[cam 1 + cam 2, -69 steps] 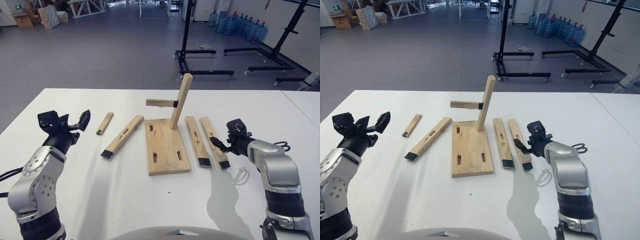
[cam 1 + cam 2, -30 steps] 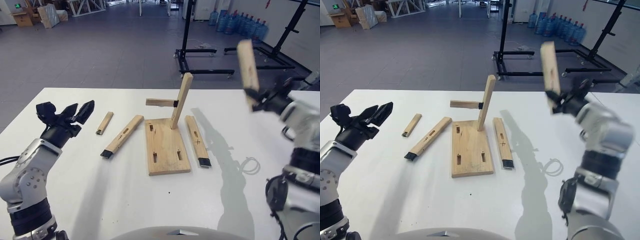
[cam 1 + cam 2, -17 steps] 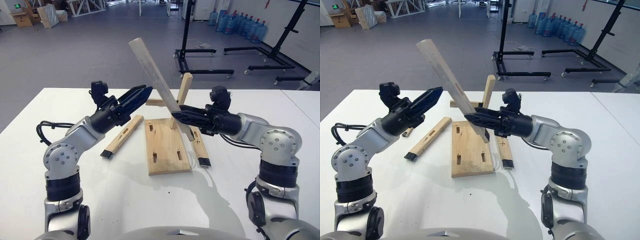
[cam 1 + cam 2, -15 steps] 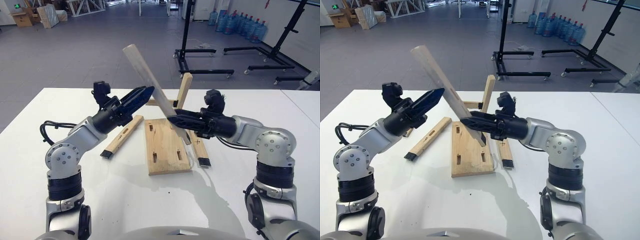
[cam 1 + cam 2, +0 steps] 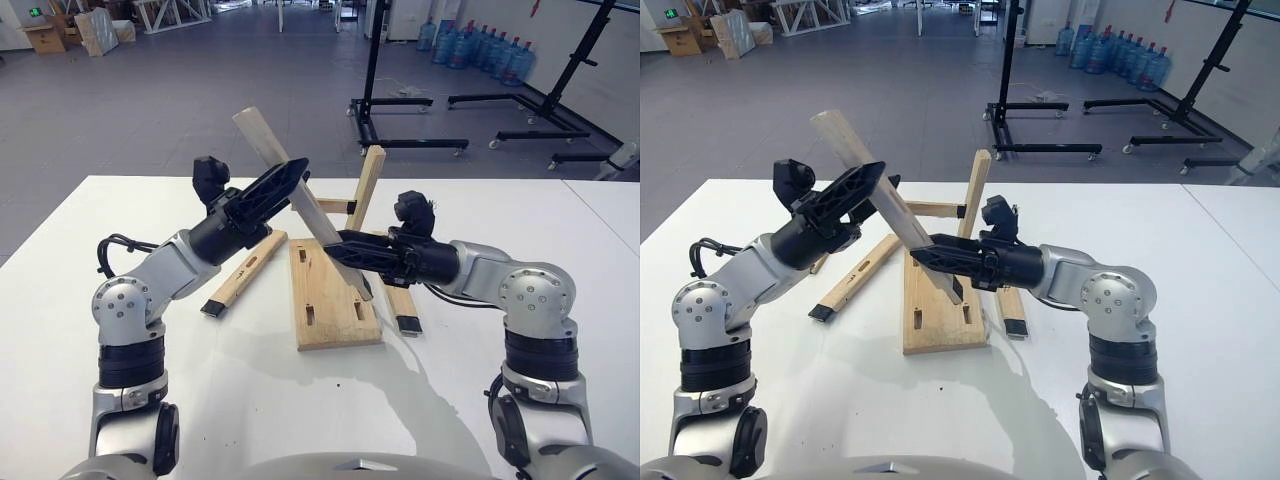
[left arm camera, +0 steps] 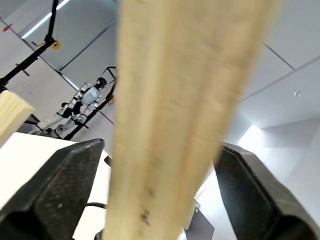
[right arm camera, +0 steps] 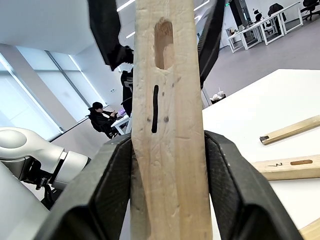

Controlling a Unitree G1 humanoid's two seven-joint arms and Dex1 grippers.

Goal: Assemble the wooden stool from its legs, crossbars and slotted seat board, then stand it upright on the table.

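Working on the second leg [image 5: 314, 215]. Held in the air at centre frame, tilted, top end toward upper left, bottom end well above the seat board [image 5: 335, 322]. Clamped near the bottom end by the right gripper [image 5: 340, 246], fingers tight on both faces in the right wrist view. Straddled higher up by the left gripper [image 5: 292, 180], fingers [image 6: 55, 192] apart, one each side with slim gaps showing, so no grip there yet.

Just behind, at frame centre: a standing leg [image 5: 363, 200] already seated at the board's far end. Leaning a little, with a crossbar [image 5: 318, 205] sticking out to the left. Flat on the tabletop [image 5: 220, 390]: one spare leg [image 5: 245, 268] left of the board, another [image 5: 400, 305] just beside its right edge.

Reads as a two-handed regrasp or alignment before slotting. Early in the build, with only one leg in. Next, probably:
- Close the left fingers.
- Bring the leg more upright.
- Line its bottom end up with a free slot and press straight down.

Mind the seated leg and crossbar close behind, easy to knock.
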